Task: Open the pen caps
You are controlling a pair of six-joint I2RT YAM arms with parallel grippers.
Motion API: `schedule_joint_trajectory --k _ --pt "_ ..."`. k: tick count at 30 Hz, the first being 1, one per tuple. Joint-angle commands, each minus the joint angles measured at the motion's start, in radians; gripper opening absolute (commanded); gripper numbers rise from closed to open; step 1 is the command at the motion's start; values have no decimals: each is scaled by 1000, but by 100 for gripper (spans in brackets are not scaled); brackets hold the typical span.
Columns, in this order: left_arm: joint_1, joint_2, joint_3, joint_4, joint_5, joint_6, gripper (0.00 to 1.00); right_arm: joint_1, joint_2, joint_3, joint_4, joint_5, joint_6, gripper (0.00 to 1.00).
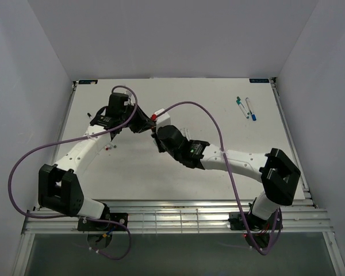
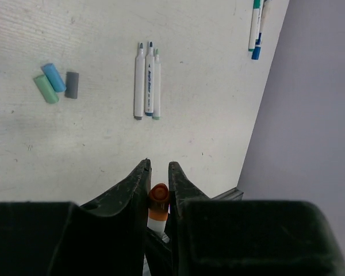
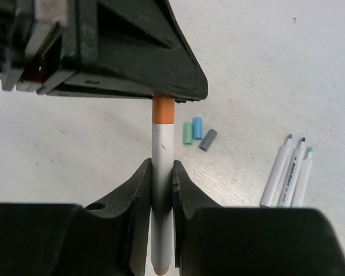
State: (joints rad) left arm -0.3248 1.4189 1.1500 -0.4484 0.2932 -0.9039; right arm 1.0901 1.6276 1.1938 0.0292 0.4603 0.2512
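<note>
One pen [image 3: 162,144] being gripped well inside table [image 1: 138,178] edges: left gripper [image 2: 159,168] on its leftward-pointing orange cap [image 2: 158,198], right gripper [image 3: 161,167] on barrel.

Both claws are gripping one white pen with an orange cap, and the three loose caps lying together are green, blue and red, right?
Not quite. The third short plastic cap is grey, not red; the left wrist view shows it beside the green cap and blue cap. The rest holds.
</note>
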Motion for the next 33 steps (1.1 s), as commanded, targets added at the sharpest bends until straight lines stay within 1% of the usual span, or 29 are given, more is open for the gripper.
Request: schedule_joint_trajectory --k 1,2,3,4,5,6,7,8,10,14,15,16,17,19,20,22,25,26,28,31,32,33 --pt "105 -11 54 129 -149 -33 0 41 5 -66 -312 143 -93 8" --pt "121 -15 22 155 -90 -44 0 24 -26 -80 -293 77 -90 8" --pt "144 -24 1 180 -59 -46 0 2 -49 -103 -260 -7 -80 8" --pt "147 -43 -18 213 -40 -46 0 -59 -78 -134 -154 -252 -69 8" --pt "150 -55 -54 243 -2 -23 0 -96 -128 -201 -94 -397 -44 8" --pt "151 -67 -77 285 27 -10 0 -132 -150 -238 -30 -523 24 8" --pt "151 -78 -91 296 37 -4 0 -183 -167 -269 53 -724 54 8" --pt "151 -95 -117 303 46 16 0 -202 -179 -290 140 -800 80 8" --pt "151 -115 -153 330 81 34 0 -220 -183 -283 175 -889 132 8" --pt "151 -126 -174 298 155 120 0 -228 -163 -229 141 -916 138 8" --pt "151 -109 -161 275 187 138 10 -228 -158 -220 141 -910 137 8" --pt "150 -101 -161 257 201 138 40 -231 -156 -217 141 -891 134 8" --pt "147 -97 -167 254 211 135 55 -231 -146 -214 141 -891 135 8" --pt "129 -98 -194 241 210 131 77 -237 -132 -198 150 -885 138 8" --pt "122 -103 -203 235 195 131 81 -240 -118 -194 153 -885 146 8" --pt "107 -112 -237 234 179 123 85 -240 -107 -181 170 -875 157 8" --pt "98 -120 -274 240 182 106 96 -245 -89 -163 187 -868 172 8" --pt "95 -123 -280 240 178 94 97 -245 -78 -157 187 -865 174 8" --pt "89 -127 -291 254 188 80 94 -252 -66 -142 193 -862 177 8" --pt "73 -133 -296 263 205 56 87 -263 -32 -131 207 -867 191 8" --pt "70 -139 -300 266 211 42 84 -265 -28 -123 213 -865 192 8" --pt "69 -141 -303 270 218 36 77 -265 -23 -120 213 -865 194 8"
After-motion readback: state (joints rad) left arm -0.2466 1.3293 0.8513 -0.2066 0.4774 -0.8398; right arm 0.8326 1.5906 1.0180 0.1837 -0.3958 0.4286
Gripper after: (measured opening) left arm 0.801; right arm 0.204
